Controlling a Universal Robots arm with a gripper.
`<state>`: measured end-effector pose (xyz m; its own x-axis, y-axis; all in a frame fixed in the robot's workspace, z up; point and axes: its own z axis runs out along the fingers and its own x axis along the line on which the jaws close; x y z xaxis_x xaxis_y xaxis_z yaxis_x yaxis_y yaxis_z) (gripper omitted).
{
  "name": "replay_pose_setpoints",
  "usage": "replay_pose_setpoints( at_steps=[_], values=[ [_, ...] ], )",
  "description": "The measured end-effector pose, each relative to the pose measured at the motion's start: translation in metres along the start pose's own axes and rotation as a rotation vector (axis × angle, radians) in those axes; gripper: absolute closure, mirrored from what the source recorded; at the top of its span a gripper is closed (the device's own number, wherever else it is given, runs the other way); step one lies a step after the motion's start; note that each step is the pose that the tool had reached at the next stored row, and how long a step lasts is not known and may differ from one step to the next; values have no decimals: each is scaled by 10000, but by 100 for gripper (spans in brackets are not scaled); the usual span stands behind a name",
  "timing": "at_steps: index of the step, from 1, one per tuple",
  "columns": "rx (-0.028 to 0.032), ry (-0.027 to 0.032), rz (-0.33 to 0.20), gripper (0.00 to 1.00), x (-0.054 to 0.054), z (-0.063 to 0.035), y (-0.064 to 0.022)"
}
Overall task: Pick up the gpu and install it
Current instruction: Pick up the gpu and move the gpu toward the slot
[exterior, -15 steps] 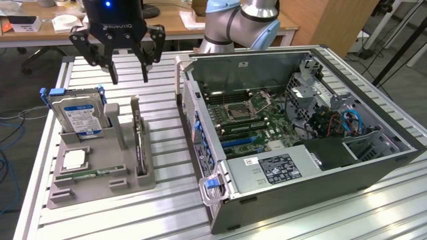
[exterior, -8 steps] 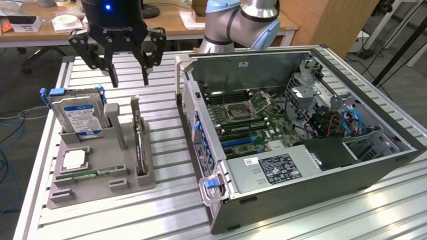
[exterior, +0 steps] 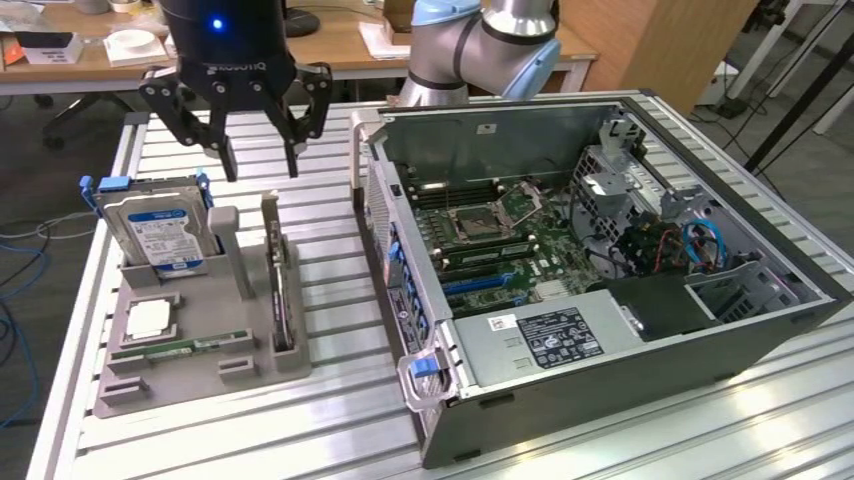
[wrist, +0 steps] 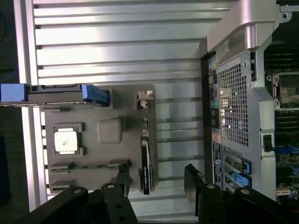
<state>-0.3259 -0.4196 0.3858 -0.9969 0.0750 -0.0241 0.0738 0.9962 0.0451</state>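
End effector (exterior: 262, 168), splayed, over thin, seemingly dark gpu (exterior: 279, 290).

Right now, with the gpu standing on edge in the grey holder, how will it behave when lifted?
The gpu looks like a thin, flat board, so it is probably stiff. Standing on its narrow edge in the grey holder, it could tip if pushed sideways. Being so thin, it likely weighs little and may twist in the open gripper.

A slatted metal worktop (exterior: 334, 420) gleams under overhead light; behind it stands a wooden desk (exterior: 80, 72); a wooden cabinet (exterior: 681, 40) rises at the exterior view's right; cables (exterior: 16, 265) trail over the dark floor (exterior: 20, 385).
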Motion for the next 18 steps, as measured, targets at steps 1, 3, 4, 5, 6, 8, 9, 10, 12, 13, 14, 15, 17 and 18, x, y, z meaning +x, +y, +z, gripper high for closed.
replay_pose_setpoints(
  at_steps=[1,3,4,5,6,8,9,10,12,13,14,15,17,18],
  values=[
    [1,0,-1,41,0,8,-5],
    [0,0,-1,41,-1,25,-15],
    [0,0,-1,41,-1,34,-20],
    [0,0,-1,41,-1,41,-24],
    [1,1,1,41,0,44,-26],
    [0,2,1,41,0,45,-26],
    [0,1,0,41,-1,46,-26],
    [-2,1,-1,41,-1,46,-26],
    [-5,-2,-1,41,-1,51,-26],
    [-5,-3,-1,41,-1,58,-27],
    [-4,-1,-1,41,0,68,-28],
    [-3,0,-1,41,0,84,-28],
    [-3,0,-3,41,0,120,-36],
    [-4,-1,-3,41,0,138,-41]
  ],
)
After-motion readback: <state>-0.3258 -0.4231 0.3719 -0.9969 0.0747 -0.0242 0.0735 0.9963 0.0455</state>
